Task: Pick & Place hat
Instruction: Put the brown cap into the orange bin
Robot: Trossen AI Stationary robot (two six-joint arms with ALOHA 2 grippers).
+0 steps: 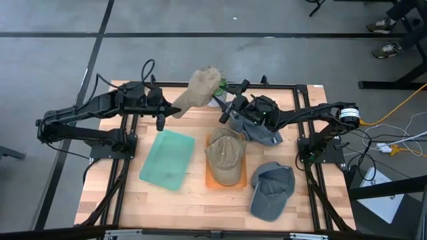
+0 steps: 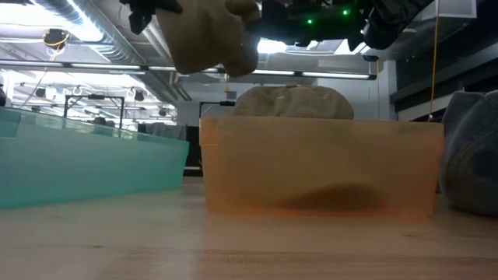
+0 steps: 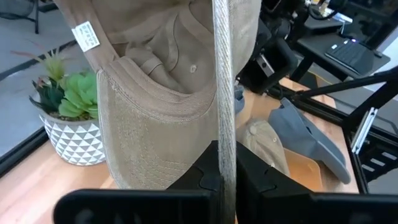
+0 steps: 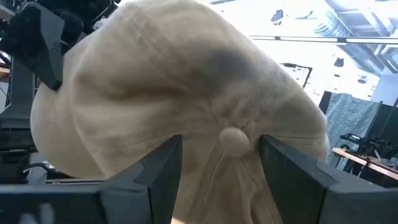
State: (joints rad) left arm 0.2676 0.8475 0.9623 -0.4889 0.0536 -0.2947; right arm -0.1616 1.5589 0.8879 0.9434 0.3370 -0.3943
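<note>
Right up against the left wrist lens, the left end effector (image 3: 225, 180) is pinched tight on the edge of the tan hat (image 1: 200, 88), the brim running as a thin strip straight up between its dark fingers (image 3: 199, 177), and the hat's inside with its white label (image 3: 85, 35) fills the view. From above, that hat hangs in the air at the far edge of the bench (image 1: 100, 193), lifted clear of the wood, between the two arms. Over to the right end effector (image 4: 217, 168): its fingers (image 4: 158, 168) stand wide either side of the hat's crown, the top button (image 4: 233, 140) sitting right in the gap, though whether the pads actually touch the cloth I can't tell. Moving outward, a small potted plant (image 3: 68, 118) in a white patterned pot stands at the far edge just behind the raised hat. Nearer the middle, an orange bin (image 1: 241, 180) holds a second tan hat (image 1: 224, 155), its dome poking above the rim in the low view. Just beside it on the left arm's side lies a teal tray (image 1: 167, 159). On the other side, one grey cap (image 1: 272, 190) rests on the wood near the front, and another grey cap (image 1: 261, 133) lies under the right arm.
</note>
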